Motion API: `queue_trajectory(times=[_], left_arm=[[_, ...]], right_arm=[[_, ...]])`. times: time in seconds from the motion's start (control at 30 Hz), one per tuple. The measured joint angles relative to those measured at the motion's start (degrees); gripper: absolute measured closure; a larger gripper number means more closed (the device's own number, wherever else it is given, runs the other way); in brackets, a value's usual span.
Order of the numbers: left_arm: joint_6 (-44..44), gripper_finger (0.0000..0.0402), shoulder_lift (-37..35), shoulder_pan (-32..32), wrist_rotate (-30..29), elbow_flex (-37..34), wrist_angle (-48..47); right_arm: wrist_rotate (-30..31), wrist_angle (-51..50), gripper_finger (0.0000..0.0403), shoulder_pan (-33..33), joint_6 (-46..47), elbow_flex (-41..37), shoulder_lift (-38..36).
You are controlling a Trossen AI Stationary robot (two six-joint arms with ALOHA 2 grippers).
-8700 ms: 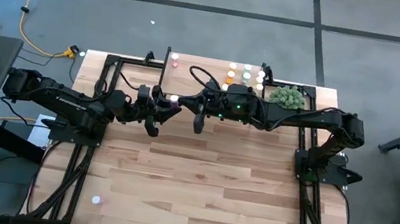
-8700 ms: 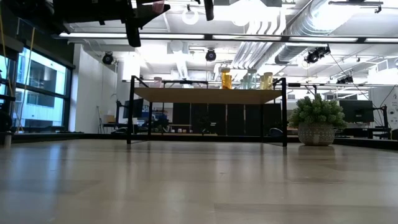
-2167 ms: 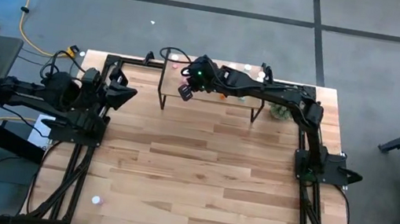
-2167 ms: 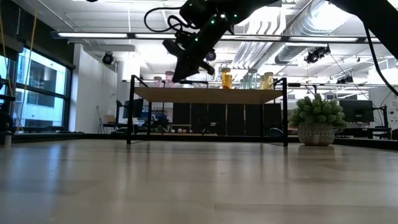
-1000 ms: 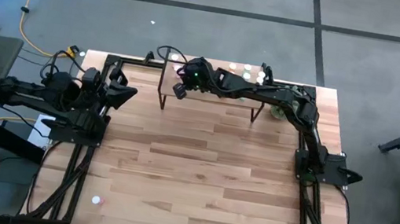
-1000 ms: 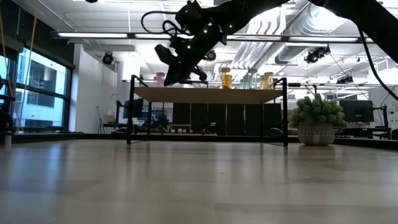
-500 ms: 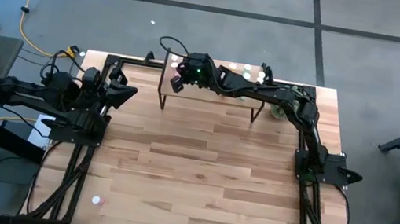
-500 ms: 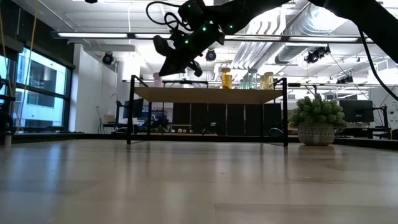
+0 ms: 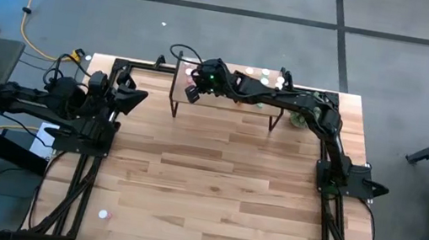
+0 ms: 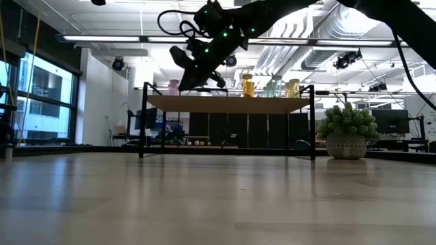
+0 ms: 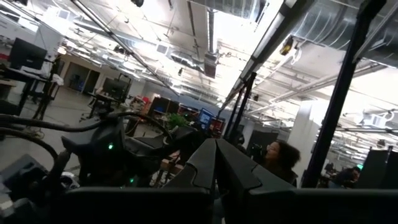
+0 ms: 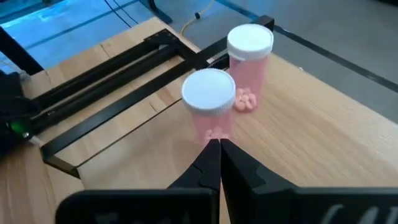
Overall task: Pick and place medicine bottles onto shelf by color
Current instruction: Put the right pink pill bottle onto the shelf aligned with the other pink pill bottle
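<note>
Two pink medicine bottles with white caps (image 12: pixel 209 109) (image 12: pixel 250 60) stand upright on the left end of the shelf's light wood top (image 12: pixel 323 137). My right gripper (image 12: pixel 219 147) is shut and empty, with its tips right at the nearer pink bottle's side; it hovers over the shelf's left end (image 9: pixel 191 91) (image 10: pixel 185 68). Orange (image 10: pixel 246 86), pale green (image 10: pixel 272 87) and yellowish (image 10: pixel 291 87) bottles stand farther right on the shelf (image 10: pixel 228 103). My left gripper (image 9: pixel 138 96) is shut and waits at the table's left edge; its wrist view (image 11: pixel 216 162) looks into the room. My right gripper's shut fingertips (image 12: pixel 211 155) stand right at the lower side of the nearer pink bottle (image 12: pixel 210 133), coming level along the shelf top. I cannot tell whether they touch it. The bottle stands upright on the shelf.
A round green plant in a pot (image 10: pixel 347 133) stands right of the shelf. Black frame rails (image 12: pixel 118 81) run along the table's far left. A person (image 11: pixel 281 157) shows in the room beyond. One small pale object (image 9: pixel 103 214) lies near the table's front left.
My right gripper has gone down and a little toward the table's far left over the shelf's left end. The pink bottle stays upright on the shelf.
</note>
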Motion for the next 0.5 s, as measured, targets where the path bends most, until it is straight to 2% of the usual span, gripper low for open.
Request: queue_trajectory(times=[0.13,0.5], left_arm=[[0.0,0.0401,0.01,0.0,-0.06,-0.01,-0.06],[-0.02,0.0401,0.0,-0.02,-0.06,0.0,-0.1]], right_arm=[[-2.26,1.06,0.0403,-0.17,1.25,0.02,2.1],[-2.31,7.6,0.0403,-0.18,4.28,-0.02,3.2]])
